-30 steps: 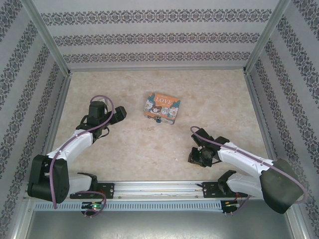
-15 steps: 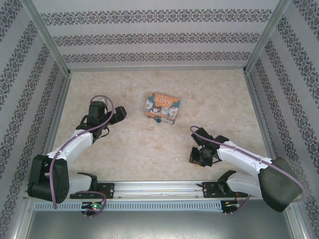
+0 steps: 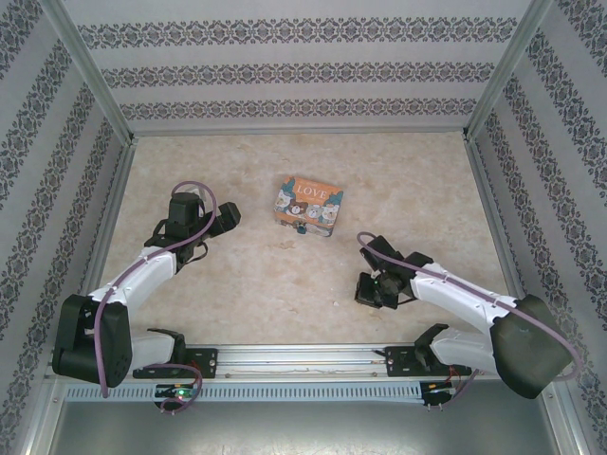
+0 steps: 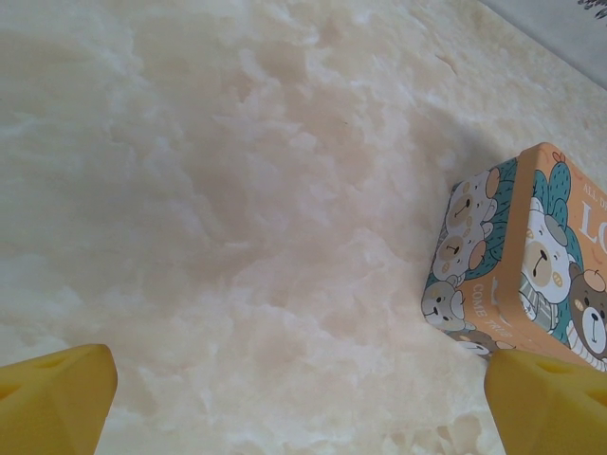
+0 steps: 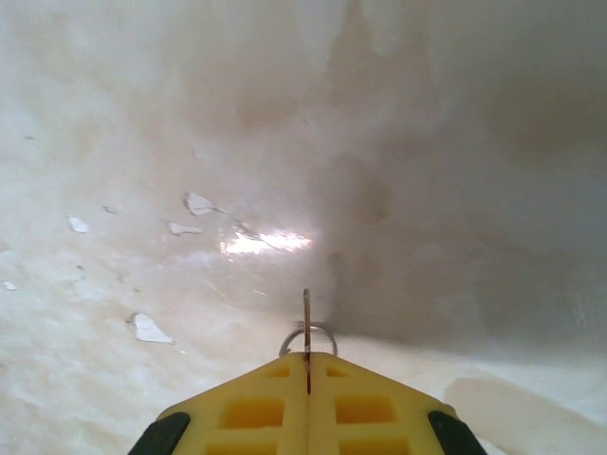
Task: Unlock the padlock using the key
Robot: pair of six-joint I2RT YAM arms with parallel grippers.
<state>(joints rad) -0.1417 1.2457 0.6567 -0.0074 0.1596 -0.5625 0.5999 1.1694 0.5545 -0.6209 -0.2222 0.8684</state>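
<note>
The key is a thin dark blade standing on edge, pinched between my right gripper's yellow fingers, with its small wire ring just in front of the tips. My right gripper is shut on it, low over the table at the right front. The padlock is a tiny bluish speck against the near side of the picture tin. My left gripper stands open to the left of the tin, and its yellow fingertips have nothing between them.
The orange-rimmed "LOVE" tin sits mid-table; its bear-printed corner lies just right of my left gripper. Patterned walls close in the marble-look table on three sides. Small white chips mark the surface near my right gripper.
My right gripper has closed on the key and shifted slightly left and forward over the table. The left arm, tin and padlock have not moved.
</note>
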